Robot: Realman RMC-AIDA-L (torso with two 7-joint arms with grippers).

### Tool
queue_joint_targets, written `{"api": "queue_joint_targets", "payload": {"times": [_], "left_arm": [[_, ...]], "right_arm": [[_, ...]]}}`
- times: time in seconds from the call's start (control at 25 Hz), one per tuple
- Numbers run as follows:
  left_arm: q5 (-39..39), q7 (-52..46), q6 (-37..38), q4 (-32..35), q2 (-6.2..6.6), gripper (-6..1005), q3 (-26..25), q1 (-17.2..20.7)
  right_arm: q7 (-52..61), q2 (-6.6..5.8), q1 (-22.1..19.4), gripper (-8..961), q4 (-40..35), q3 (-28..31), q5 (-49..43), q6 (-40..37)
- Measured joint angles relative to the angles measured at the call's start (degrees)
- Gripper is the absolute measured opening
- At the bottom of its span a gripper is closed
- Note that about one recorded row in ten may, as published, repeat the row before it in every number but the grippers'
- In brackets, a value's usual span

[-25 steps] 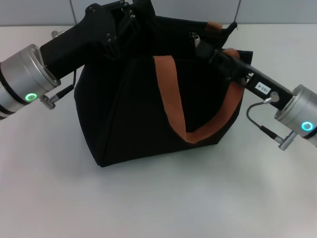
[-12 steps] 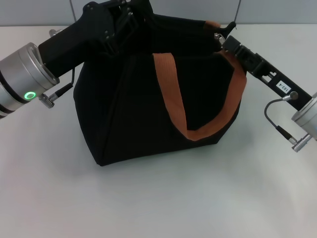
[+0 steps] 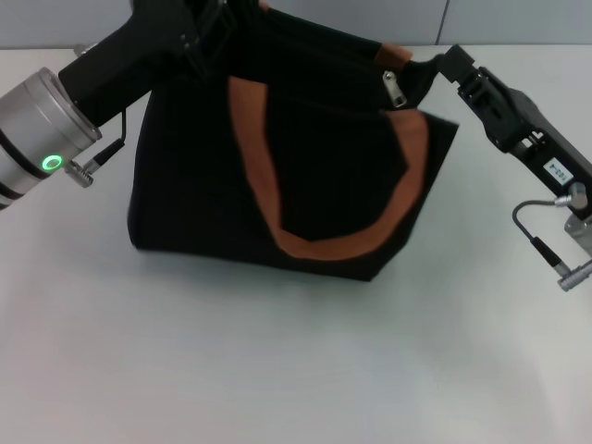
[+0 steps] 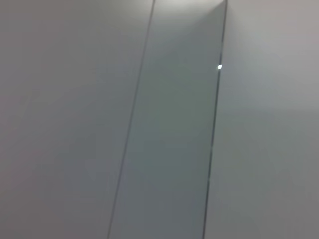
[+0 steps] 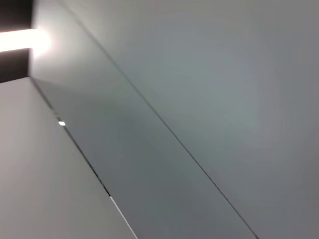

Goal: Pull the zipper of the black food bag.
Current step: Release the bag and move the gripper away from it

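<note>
The black food bag (image 3: pixel 305 176) stands on the white table in the head view, with an orange-brown handle (image 3: pixel 277 222) looping down its front. The silver zipper pull (image 3: pixel 393 87) hangs free at the bag's upper right edge. My left gripper (image 3: pixel 217 17) is at the bag's top left corner and holds its upper edge. My right gripper (image 3: pixel 442 63) is just right of the zipper pull, at the bag's top right end, where a black flap of fabric reaches up to it. Both wrist views show mostly grey wall panels.
The white table (image 3: pixel 296 370) spreads in front of and beside the bag. A grey wall (image 3: pixel 518 18) runs behind the table. My right arm's cable (image 3: pixel 536 231) hangs right of the bag.
The right gripper moved right along the bag's top edge, from the zipper to the bag's end; the pull now hangs free. The left arm shifted left, dragging the bag left.
</note>
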Motion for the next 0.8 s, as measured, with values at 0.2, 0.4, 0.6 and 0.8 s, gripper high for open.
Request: {"api": "queue_joint_targets", "payload": {"times": [0.2, 0.4, 0.6, 0.8], "left_arm": [[-0.3, 0.2, -1.5, -0.2, -0.01, 178, -0.1, 0.1], [-0.4, -0.1, -1.0, -0.3, 0.05, 182, 0.3, 1.2], [-1.2, -0.2, 0.9, -0.3, 0.01, 260, -0.2, 3.2], [-1.6, 0.4, 4.5, 0.2, 0.19, 430, -0.2, 6.1]], "right_arm": [[-4.6, -0.03, -0.6, 165, 1.6, 0.1, 0.0, -0.9], [-4.7, -0.02, -0.8, 357, 1.6, 0.0, 0.0, -0.9], [-4.8, 0.0, -1.5, 521, 1.7, 0.6, 0.0, -1.0], [-5.1, 0.03, -1.6, 569, 1.6, 0.6, 0.0, -1.0]]}}
